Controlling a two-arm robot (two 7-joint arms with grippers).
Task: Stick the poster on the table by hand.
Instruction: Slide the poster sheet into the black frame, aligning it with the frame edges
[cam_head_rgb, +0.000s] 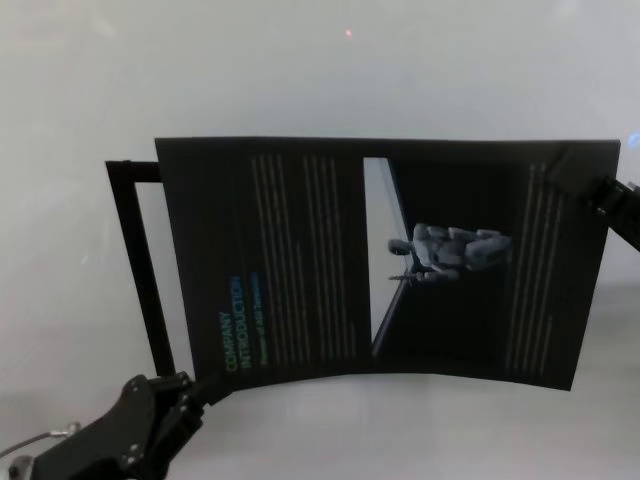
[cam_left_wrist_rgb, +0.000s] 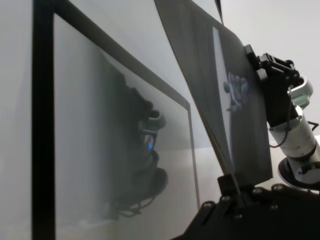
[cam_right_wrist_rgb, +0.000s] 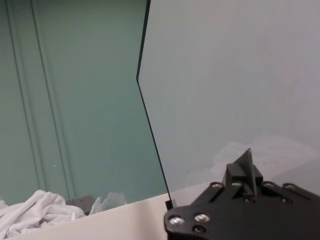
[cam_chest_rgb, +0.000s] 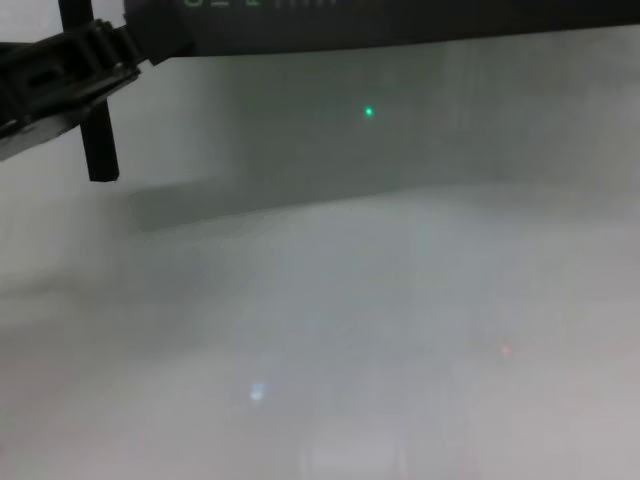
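The poster (cam_head_rgb: 300, 260), a black sheet with a teal heading and columns of small text, hangs slightly bowed above the pale table (cam_head_rgb: 320, 70). My left gripper (cam_head_rgb: 195, 385) is shut on its near left corner, and my right gripper (cam_head_rgb: 585, 185) is shut on its far right corner. In the left wrist view the poster (cam_left_wrist_rgb: 220, 90) runs at a slant from my left gripper (cam_left_wrist_rgb: 232, 186) up to the right gripper (cam_left_wrist_rgb: 272, 75). The chest view shows the poster's lower edge (cam_chest_rgb: 400, 25) held by the left gripper (cam_chest_rgb: 115, 48) over the table (cam_chest_rgb: 350, 330). The right gripper (cam_right_wrist_rgb: 248, 167) and a pale sheet face (cam_right_wrist_rgb: 230, 75) show in the right wrist view.
A thin black rectangular frame (cam_head_rgb: 135, 260) stands upright just left of the poster, partly behind it; its post (cam_chest_rgb: 95, 140) shows in the chest view. Beyond the table edge lies a crumpled white cloth (cam_right_wrist_rgb: 35, 210) in front of a green wall.
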